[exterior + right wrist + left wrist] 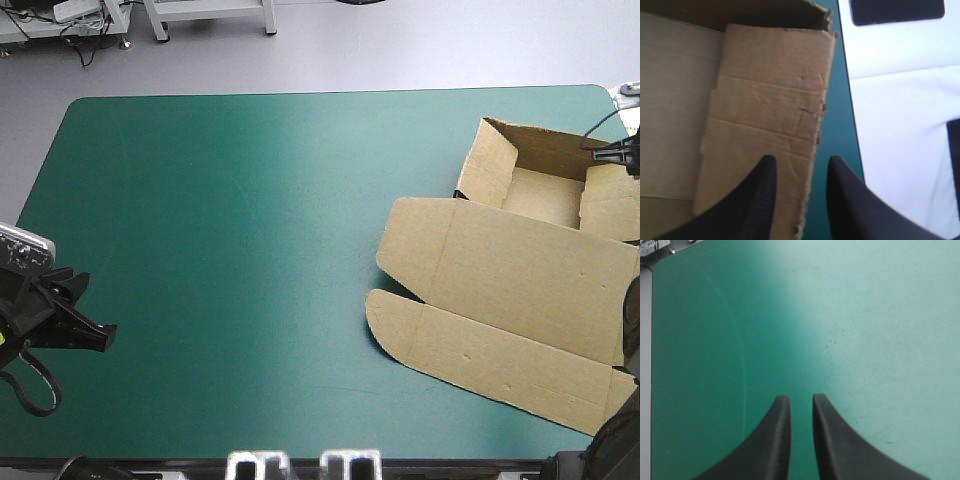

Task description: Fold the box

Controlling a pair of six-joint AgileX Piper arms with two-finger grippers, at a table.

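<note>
At the near left corner of the surface point(230, 220), the left gripper point(801, 400) hangs over the teal-green cover point(850, 320). Its black fingers point(775, 440) are released: a narrow slit of cover shows between them and they hold nothing. Ahead of these fingers the cover runs on, faintly scratched, to a rounded corner of the surface, with a strip of grey floor point(645, 390) beside its edge.

Well to the right of them, across a wide stretch of cover, lies the box point(560, 290), a sheet of brown board on the right side of the surface. Its tray point(545, 195) sits toward the far edge with walls raised. The lid point(480, 250) and the front flap point(480, 350) lie flat on the cover toward the near edge.

At the tray's right side the right gripper point(801, 162) is over a creased side flap point(770, 100). Its fingers are spread and clamp nothing, and the flap's ragged edge runs out ahead from between them. One finger is above the board, the other above a thin strip of cover beside it. Whether either touches what is under it cannot be told. Just past that strip comes the surface's right edge, with a white sheet beyond it.
</note>
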